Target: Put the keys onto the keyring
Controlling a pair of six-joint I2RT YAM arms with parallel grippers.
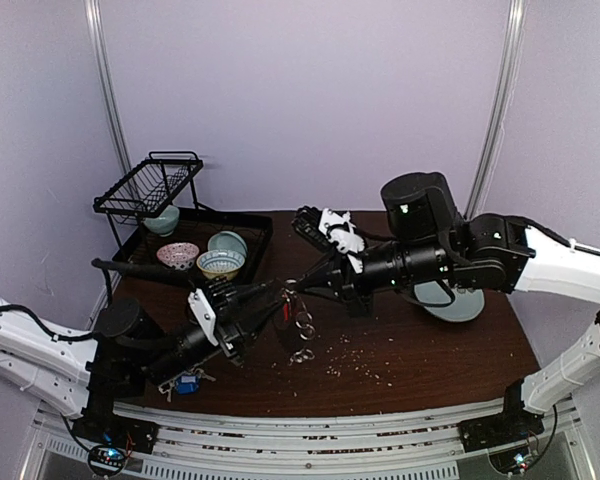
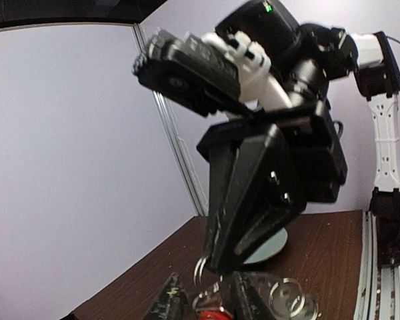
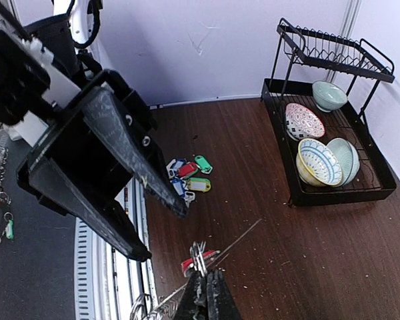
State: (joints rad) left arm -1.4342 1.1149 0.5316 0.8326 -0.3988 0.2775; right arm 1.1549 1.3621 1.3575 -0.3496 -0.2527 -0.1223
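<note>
While the right end effector (image 3: 205, 280) has its two black fingers pressed together on the keyring (image 1: 302, 325), the left end effector (image 3: 163, 233) faces it tip to tip with its fingers partly apart. The keyring hangs from the right fingertips above the desk (image 3: 253, 153). It is thin silver-grey metal, seen edge-on from the right wrist as a fine line, with small round wire rings bunched at the grip and more dangling below. A key with a red plastic tag (image 3: 193, 264) sits just at the right fingertips, among those rings. From the left wrist it shows in the gap between the left fingers, and whether they touch it cannot be told. Both end effectors are matt black, long and wedge-shaped, with white housings behind.

Below and behind the left end effector, the other keys (image 3: 189, 175) lie in a loose heap on the desk. They have silver blades and green, red, blue and tan-yellow tags; any writing on the tags is too small to read. The desk is dark brown wood grain, strewn with pale crumbs (image 1: 352, 362). Beyond the left end effector, well apart, a black wire dish rack (image 3: 340, 198) holds patterned ceramic bowls (image 3: 319, 162). Under the right arm, behind its end effector, lies a pale green round plate (image 1: 450, 305).
</note>
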